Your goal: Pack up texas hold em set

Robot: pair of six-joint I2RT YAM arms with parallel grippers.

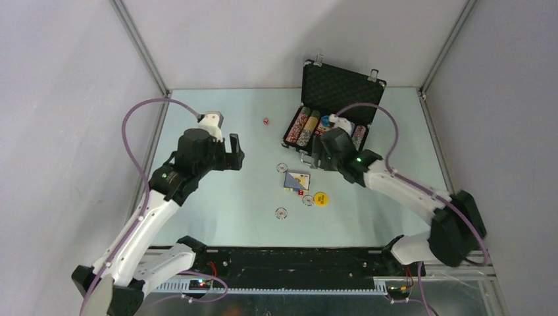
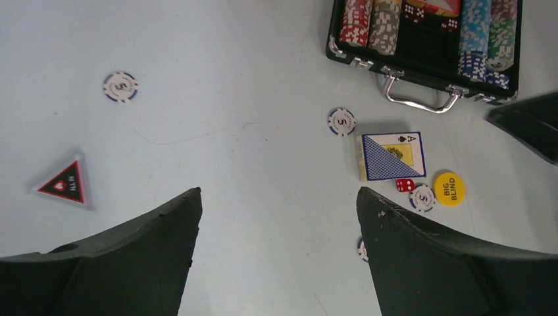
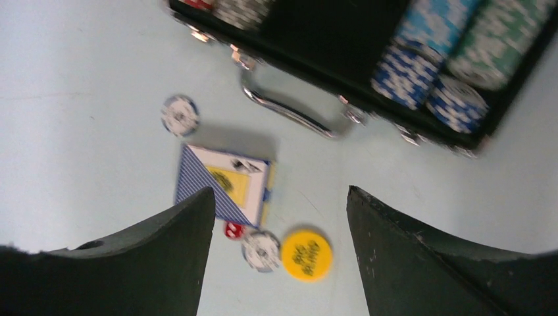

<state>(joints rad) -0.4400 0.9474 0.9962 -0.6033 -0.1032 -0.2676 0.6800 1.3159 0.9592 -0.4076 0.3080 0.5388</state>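
- From above: the open black briefcase [image 1: 342, 89] sits far right on the surface [image 1: 217, 217], the card deck [image 1: 296, 181] just in front of it.
- Left wrist: left claw [image 2: 279, 197] apart, empty, triangular marker [image 2: 66, 184] nearby.
- Right wrist: right claw [image 3: 281, 194] apart, empty, above the card deck and yellow Big Blind disc [image 3: 306, 255].

The black briefcase [image 1: 342, 85] stood open at the far right of the table [image 1: 217, 197], its lid upright and rows of poker chips [image 1: 304, 125] packed in the tray. A red die [image 1: 266, 121] lay alone to the left of the case. Nearer the arms lay the card deck [image 1: 296, 180], with a yellow disc [image 1: 320, 198] close by and a loose chip [image 1: 281, 212] further forward. The left gripper [image 1: 235, 153] was over bare table, well left of the deck. The right gripper [image 1: 314, 157] was at the case's near edge.
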